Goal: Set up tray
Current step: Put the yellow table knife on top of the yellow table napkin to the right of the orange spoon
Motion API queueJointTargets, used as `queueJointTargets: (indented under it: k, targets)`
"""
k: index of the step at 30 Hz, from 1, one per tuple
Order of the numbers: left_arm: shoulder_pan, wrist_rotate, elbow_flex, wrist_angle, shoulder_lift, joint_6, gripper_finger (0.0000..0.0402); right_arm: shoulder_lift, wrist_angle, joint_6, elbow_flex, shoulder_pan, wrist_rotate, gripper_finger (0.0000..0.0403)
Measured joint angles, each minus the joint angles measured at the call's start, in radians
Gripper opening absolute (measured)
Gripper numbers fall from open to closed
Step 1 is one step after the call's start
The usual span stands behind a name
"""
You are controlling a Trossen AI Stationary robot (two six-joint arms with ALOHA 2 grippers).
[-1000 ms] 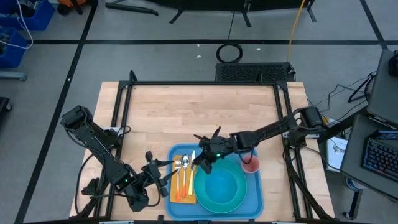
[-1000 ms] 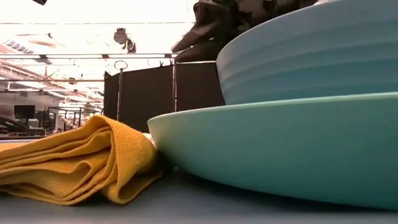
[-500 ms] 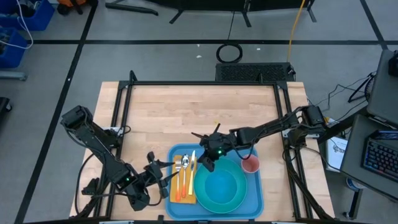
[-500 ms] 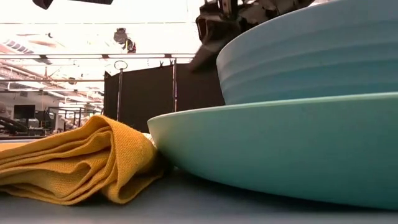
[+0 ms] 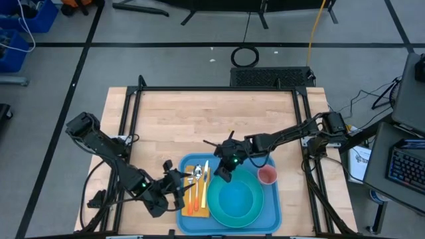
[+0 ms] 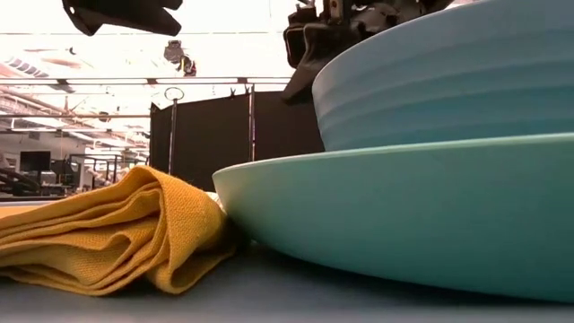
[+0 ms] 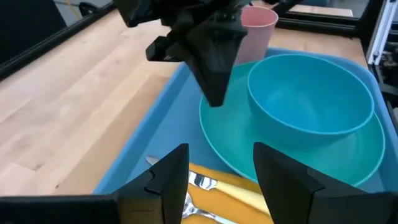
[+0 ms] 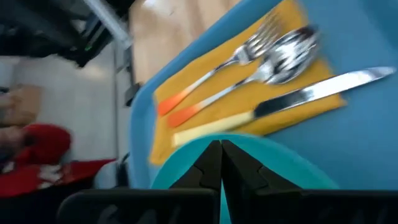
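The blue tray (image 5: 272,211) lies at the table's near edge. On it a turquoise plate (image 5: 222,211) carries a turquoise bowl (image 5: 238,199). A pink cup (image 5: 267,174) stands at the tray's far right. A yellow napkin (image 5: 188,211) on the tray's left bears a fork (image 8: 230,59), a spoon (image 8: 273,65) and a knife (image 8: 298,93). My right gripper (image 5: 223,174) hangs shut above the plate's far left rim (image 7: 214,134) and touches nothing. My left gripper (image 7: 217,180) stands open over the tray's left edge, above the napkin, with nothing between its fingers.
Bare wooden tabletop (image 5: 199,119) stretches from the tray to the far edge. A black metal frame (image 5: 219,88) borders the table. In the low view the folded napkin (image 6: 117,229) and the plate (image 6: 404,215) fill the foreground.
My left gripper has swung toward the table's right edge, over the tray's left edge and the napkin, and has come into the low view's top. It stays open. My right gripper has tipped its fingers further down over the plate's rim.
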Motion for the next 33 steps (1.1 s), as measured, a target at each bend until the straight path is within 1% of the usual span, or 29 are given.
queueJointTargets:
  k: [2,6,10,14,18,20,22,26,27,30,33]
  targets:
    - [0.005,0.005,0.000,0.000,0.000,0.001,0.0184,0.000,0.010,0.011,0.000,0.002,-0.018,0.0000]
    - [0.021,0.012,0.000,0.000,0.000,0.015,0.0184,-0.001,0.025,0.000,0.000,-0.002,-0.006,0.0000]
    - [0.032,0.048,0.000,-0.005,0.000,0.016,0.0184,-0.014,0.031,-0.030,0.000,-0.007,0.015,0.0000]
    - [0.062,0.086,0.000,-0.045,0.000,0.011,0.0184,-0.036,0.027,-0.064,-0.001,0.000,0.027,0.0000]
    - [0.101,0.144,0.000,-0.068,0.000,0.009,0.0178,-0.073,0.026,-0.134,-0.001,0.038,0.130,0.0000]
    - [0.123,0.184,0.000,-0.063,0.000,0.026,0.0160,-0.092,0.024,-0.165,0.000,0.060,0.179,0.0000]
    - [0.149,0.225,0.000,-0.064,0.000,0.056,0.0128,-0.114,0.006,-0.193,-0.001,0.083,0.225,0.0000]
    - [0.200,0.321,0.000,-0.058,0.000,0.154,0.0034,-0.148,-0.055,-0.244,-0.006,0.129,0.317,0.0000]
    - [0.213,0.347,0.000,-0.056,0.000,0.176,0.0017,-0.157,-0.056,-0.247,-0.016,0.138,0.339,0.0000]
    - [0.260,0.458,0.000,-0.052,0.000,0.222,0.0011,-0.185,-0.057,-0.225,-0.062,0.162,0.381,0.0000]
    - [0.320,0.606,0.000,-0.051,0.000,0.287,0.0004,-0.214,-0.017,-0.209,-0.127,0.175,0.396,0.0000]
